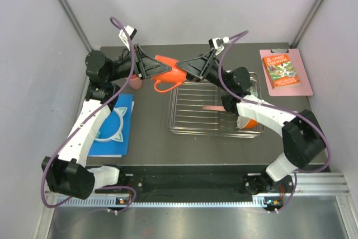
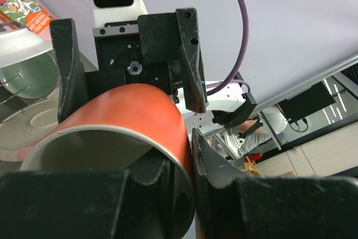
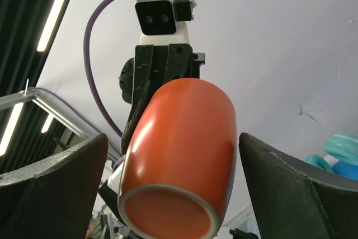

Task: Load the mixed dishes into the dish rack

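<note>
Grip on the orange cup (image 1: 168, 71) by the left pincer (image 1: 157, 70): one finger inside the pale-lined wall, the other outside, pinching the rim. Cup lying on its side in the air, handle showing on its near side in the top view, above the desk (image 1: 151, 149) by the rear left corner of the dish rack (image 1: 196, 120), touching neither. Right pincer (image 1: 188, 71) spread wide, its fingers (image 3: 291, 186) flanking the cup's base end, apart from it on both sides.

In the rack: orange bowl (image 1: 250, 121) at the front right, partly hidden under the right arm; mint-green bowl (image 2: 28, 76) glimpsed among the wires from the left wrist view. Pink cup (image 1: 136, 84) on the desk under the left arm, mostly hidden.

Teal cat-ear headphones (image 1: 114, 122) resting on the blue book (image 1: 106, 141) near the left edge of the desk. Pink clipboard (image 1: 299, 76) with a colourful booklet at the rear right, beside the rack yet not touching it.
</note>
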Tool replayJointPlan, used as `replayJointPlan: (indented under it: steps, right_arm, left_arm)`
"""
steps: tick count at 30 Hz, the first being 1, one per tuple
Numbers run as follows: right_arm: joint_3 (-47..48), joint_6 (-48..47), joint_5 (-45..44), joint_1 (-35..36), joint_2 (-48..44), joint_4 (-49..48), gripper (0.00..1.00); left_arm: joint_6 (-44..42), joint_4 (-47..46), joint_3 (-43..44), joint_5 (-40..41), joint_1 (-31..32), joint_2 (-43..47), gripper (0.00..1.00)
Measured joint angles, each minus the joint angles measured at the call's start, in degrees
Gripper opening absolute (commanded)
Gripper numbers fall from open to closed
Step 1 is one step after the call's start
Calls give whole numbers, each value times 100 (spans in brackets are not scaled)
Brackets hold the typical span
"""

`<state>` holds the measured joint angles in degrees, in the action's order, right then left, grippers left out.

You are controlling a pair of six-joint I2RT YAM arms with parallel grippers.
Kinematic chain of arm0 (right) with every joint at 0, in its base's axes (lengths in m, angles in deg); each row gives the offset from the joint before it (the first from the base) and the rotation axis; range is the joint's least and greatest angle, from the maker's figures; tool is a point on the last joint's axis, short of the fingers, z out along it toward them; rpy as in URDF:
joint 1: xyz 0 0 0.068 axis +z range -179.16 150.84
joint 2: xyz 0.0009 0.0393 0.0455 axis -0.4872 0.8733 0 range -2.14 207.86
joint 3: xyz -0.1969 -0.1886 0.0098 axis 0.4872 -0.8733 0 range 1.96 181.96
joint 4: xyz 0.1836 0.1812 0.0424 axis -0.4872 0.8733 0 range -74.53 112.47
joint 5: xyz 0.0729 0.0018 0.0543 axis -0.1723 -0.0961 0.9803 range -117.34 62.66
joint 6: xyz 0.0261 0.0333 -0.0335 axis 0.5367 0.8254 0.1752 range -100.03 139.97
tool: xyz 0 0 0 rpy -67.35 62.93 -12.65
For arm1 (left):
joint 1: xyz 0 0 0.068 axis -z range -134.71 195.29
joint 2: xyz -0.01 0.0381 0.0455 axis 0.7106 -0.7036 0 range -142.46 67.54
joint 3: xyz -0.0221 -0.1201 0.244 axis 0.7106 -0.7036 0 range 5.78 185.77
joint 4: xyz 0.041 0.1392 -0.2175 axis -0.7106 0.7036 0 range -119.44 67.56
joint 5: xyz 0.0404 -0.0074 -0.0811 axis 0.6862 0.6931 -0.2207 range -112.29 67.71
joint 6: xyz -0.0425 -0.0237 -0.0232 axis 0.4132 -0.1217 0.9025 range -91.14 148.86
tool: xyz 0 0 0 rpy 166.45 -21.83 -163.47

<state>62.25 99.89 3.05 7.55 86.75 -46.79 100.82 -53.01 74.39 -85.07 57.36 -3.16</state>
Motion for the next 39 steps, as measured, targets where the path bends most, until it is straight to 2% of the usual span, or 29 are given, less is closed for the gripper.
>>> replayJointPlan:
  steps: [5,6,7,8,9,10,11,15,17,20,23,25,26,27,28,29,30,33,36,37,38,39]
  right_arm:
    - [181,188,-114,42,190,-107,100]
    - [214,199,-127,55,216,-98,97]
    - [240,208,-140,66,229,-87,89]
    - [260,203,-153,76,232,-68,87]
    - [273,177,-160,85,232,-44,87]
    - [284,177,-166,87,232,-17,93]
    - [284,179,-166,90,232,-2,94]
    - [361,153,-160,140,232,166,94]
    - [365,122,-157,173,229,236,97]
    - [411,96,-105,245,229,417,92]
    - [439,24,-87,291,229,579,79]
    - [439,15,-90,293,229,643,62]
    - [442,2,-94,293,227,656,52]
    - [444,-22,-98,293,227,664,33]
    - [446,-35,-107,293,225,697,22]
    - [459,-44,-105,293,225,728,12]
    - [470,-76,-122,293,225,758,0]
    - [476,-179,-122,293,153,955,0]
    - [476,-391,-44,286,26,1434,0]
    - [476,-459,-46,273,-7,1578,0]
    - [476,-544,-42,232,-50,1753,0]
    - [476,-640,-31,188,-101,1947,0]
  left_arm:
    - [-85,-11,-94,-44,11,15,0]
    - [-114,-17,-96,-42,9,22,0]
    - [-127,-26,-96,-42,9,28,0]
    - [-142,-37,-96,-44,9,35,0]
    - [-146,-57,-96,-48,9,39,0]
    - [-164,-94,-96,-50,9,46,0]
    - [-166,-114,-96,-61,9,48,0]
    - [-179,-138,-96,-87,9,46,0]
    - [-184,-168,-96,-87,9,46,0]
    - [-205,-173,-96,-92,9,44,0]
    - [-214,-177,-94,-111,9,44,0]
    - [-234,-173,-94,-133,4,44,0]
    - [-251,-173,-94,-144,2,44,0]
    - [-278,-170,-94,-149,0,44,0]
    - [-297,-173,-94,-157,-4,44,2]
    - [-308,-164,-94,-146,-11,44,7]
    - [-323,-164,-94,-144,-22,44,25]
    - [-428,-118,-94,-136,-55,44,56]
    - [-656,52,-24,-140,-125,46,80]
    - [-743,142,17,-155,-166,46,94]
    - [-826,240,63,-186,-236,46,99]
    - [-898,321,107,-223,-323,46,99]
